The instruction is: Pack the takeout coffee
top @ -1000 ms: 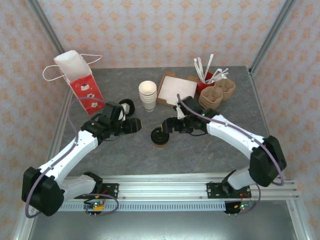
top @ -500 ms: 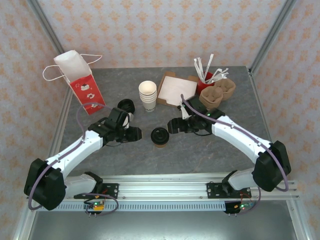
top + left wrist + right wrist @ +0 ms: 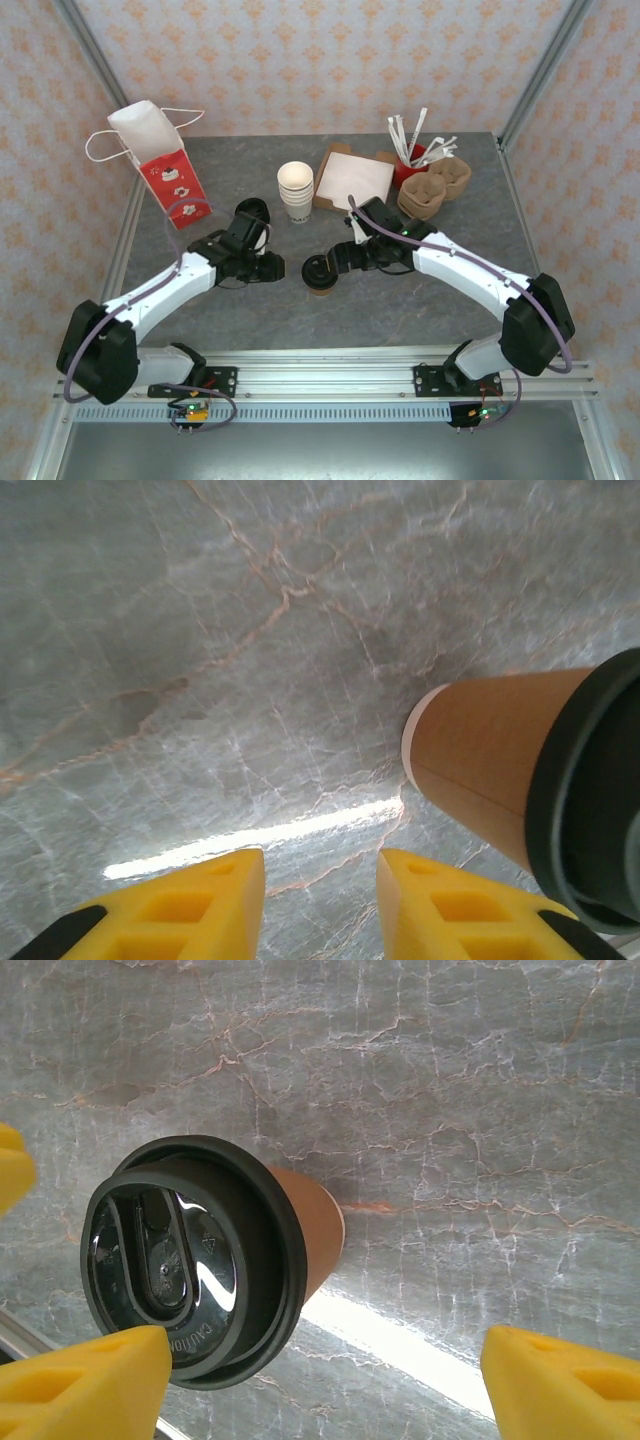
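Note:
The takeout coffee (image 3: 319, 273), a tan-brown paper cup with a black lid, stands upright mid-table. My left gripper (image 3: 277, 266) sits just left of it, low over the table. In the left wrist view its yellow fingers (image 3: 190, 900) stand a narrow gap apart with bare table between them, and the cup (image 3: 495, 770) is off to the right, apart from them. My right gripper (image 3: 336, 258) hovers at the cup's right side. In the right wrist view it (image 3: 325, 1385) is wide open, and the coffee lid (image 3: 190, 1260) lies close to the left finger.
A red and white gift bag (image 3: 160, 165) stands at the far left. Behind are a stack of black lids (image 3: 253, 212), lidless cups (image 3: 295, 190), a cardboard box (image 3: 352, 178), a red holder of stirrers (image 3: 413, 158) and brown cup carriers (image 3: 435, 188).
My left gripper has come down, closer to the table, and its jaws have narrowed. The right gripper drew back a little, then returned to the cup. The cup has not moved.

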{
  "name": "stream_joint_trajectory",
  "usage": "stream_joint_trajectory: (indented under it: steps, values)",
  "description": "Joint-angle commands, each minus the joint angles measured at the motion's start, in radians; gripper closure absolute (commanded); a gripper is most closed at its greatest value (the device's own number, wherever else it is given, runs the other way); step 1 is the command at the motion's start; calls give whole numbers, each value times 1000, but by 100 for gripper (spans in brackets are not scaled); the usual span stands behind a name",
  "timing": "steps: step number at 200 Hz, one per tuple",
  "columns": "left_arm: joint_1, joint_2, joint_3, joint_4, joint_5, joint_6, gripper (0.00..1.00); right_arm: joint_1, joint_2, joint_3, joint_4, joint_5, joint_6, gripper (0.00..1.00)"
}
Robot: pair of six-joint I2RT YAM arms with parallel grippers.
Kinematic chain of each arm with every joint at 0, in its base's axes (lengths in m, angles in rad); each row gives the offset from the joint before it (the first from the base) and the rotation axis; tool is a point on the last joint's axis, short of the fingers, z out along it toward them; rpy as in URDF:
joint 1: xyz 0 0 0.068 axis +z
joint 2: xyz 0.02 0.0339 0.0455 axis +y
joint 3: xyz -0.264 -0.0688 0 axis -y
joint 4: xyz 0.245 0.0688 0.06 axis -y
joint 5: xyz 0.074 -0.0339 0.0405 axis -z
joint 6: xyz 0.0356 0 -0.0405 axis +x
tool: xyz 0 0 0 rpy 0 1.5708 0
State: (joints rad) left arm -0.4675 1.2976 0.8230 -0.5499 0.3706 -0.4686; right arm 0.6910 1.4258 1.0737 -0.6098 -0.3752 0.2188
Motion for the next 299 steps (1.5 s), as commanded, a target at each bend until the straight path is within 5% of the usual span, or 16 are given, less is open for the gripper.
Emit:
stream_joint_trajectory:
  steps: [1,48,107,150,187,242,299]
  values:
    - [-7,21,30,-8,20,43,65,-14,-26,31,-31,43,-18,18]
    - [-8,-8,53,-36,-111,28,65,-16,-30,47,-40,79,-19,18]
    - [-8,-136,141,-52,-295,-7,59,-47,-136,114,-69,476,-38,16]
    - [24,-170,347,-177,-502,101,56,-83,-173,123,3,472,-48,16]
    - [198,-136,552,-254,-514,136,54,-82,-179,94,108,424,-57,16]
    - [457,143,920,-352,-477,173,49,-81,-153,79,134,383,-80,16]
    - [530,458,1218,-473,-484,228,45,-81,-136,74,146,347,-95,15]
